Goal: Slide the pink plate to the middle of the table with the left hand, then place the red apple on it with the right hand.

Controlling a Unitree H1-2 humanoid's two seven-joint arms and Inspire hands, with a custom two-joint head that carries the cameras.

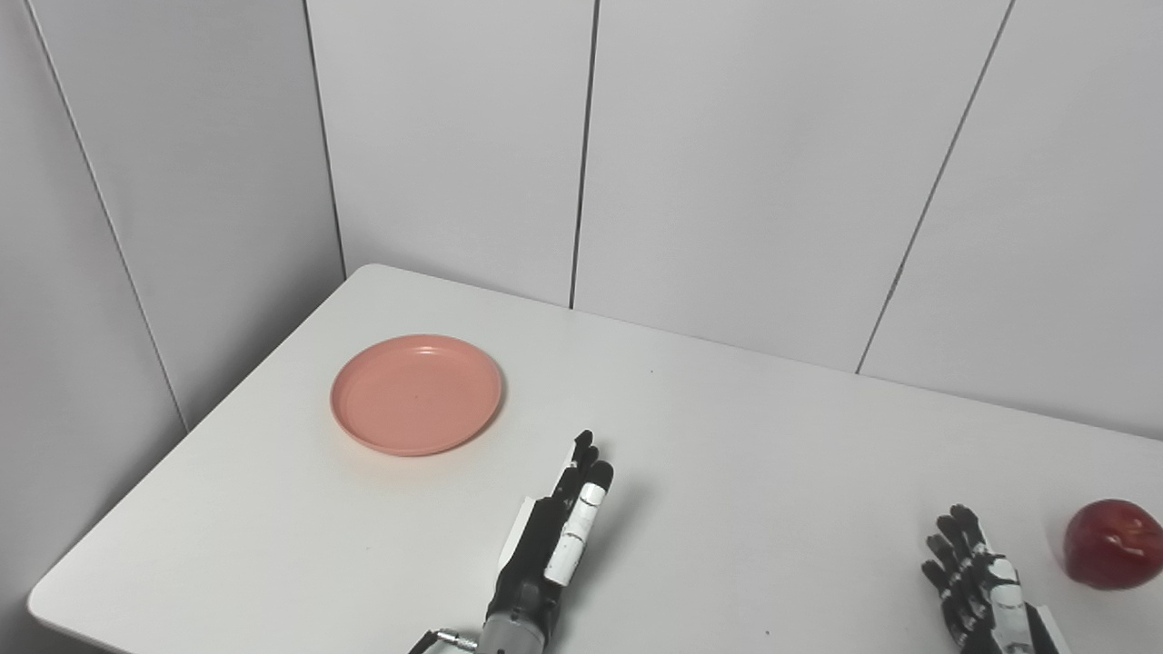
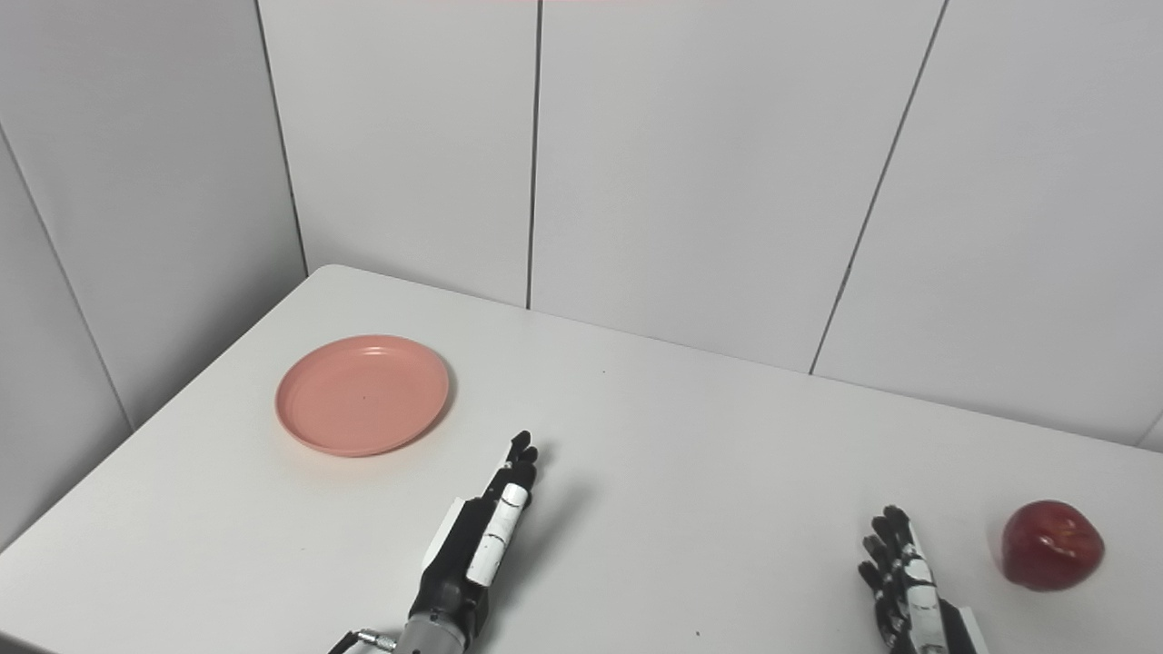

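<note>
The pink plate (image 1: 416, 393) lies empty on the left part of the white table (image 1: 727, 436). The red apple (image 1: 1114, 543) stands near the table's right edge. My left hand (image 1: 556, 536) is open, fingers stretched forward, held over the table to the right of and nearer than the plate, apart from it. My right hand (image 1: 977, 581) is open and empty at the bottom right, just left of the apple and not touching it. The same scene shows in the right eye view: plate (image 2: 362, 394), apple (image 2: 1052, 545), left hand (image 2: 482, 540), right hand (image 2: 904, 581).
Grey wall panels (image 1: 727, 163) close in the table at the back and left. The table's left front corner (image 1: 45, 599) is rounded.
</note>
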